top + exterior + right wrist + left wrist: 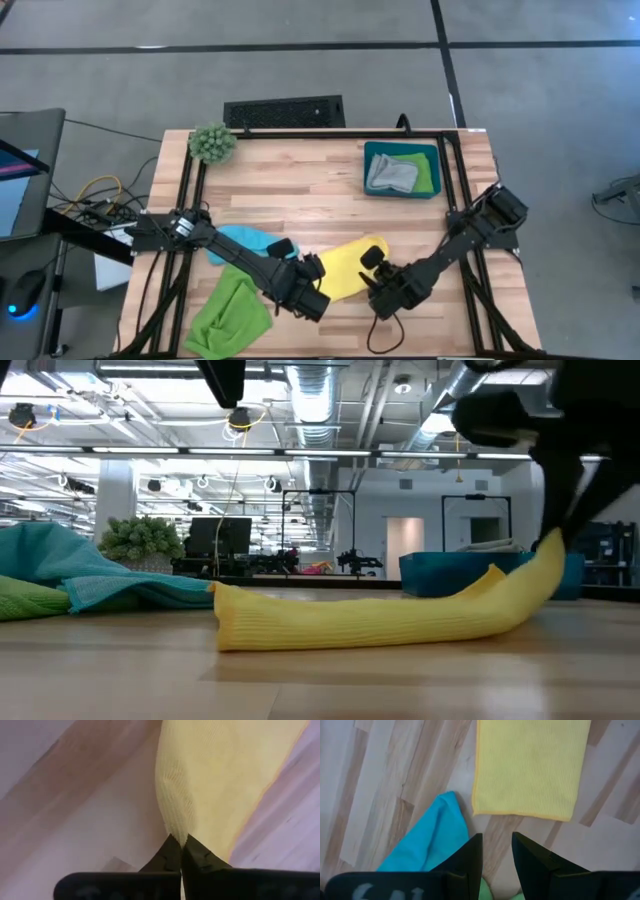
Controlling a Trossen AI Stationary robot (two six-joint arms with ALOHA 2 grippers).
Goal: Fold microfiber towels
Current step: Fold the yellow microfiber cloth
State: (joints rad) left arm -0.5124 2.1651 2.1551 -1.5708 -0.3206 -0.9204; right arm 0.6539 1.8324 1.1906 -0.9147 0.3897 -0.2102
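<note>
The right gripper has its fingers clamped on the near right edge of the yellow towel, mid-desk. The left gripper waits just left, fingers apart. Next, I think, it lifts that edge over to fold it.

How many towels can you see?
5. The yellow towel is mid-table, pinched by the right gripper. The blue towel and lime towel lie left. A grey towel and green towel sit in the bin; more may hide underneath.
</note>
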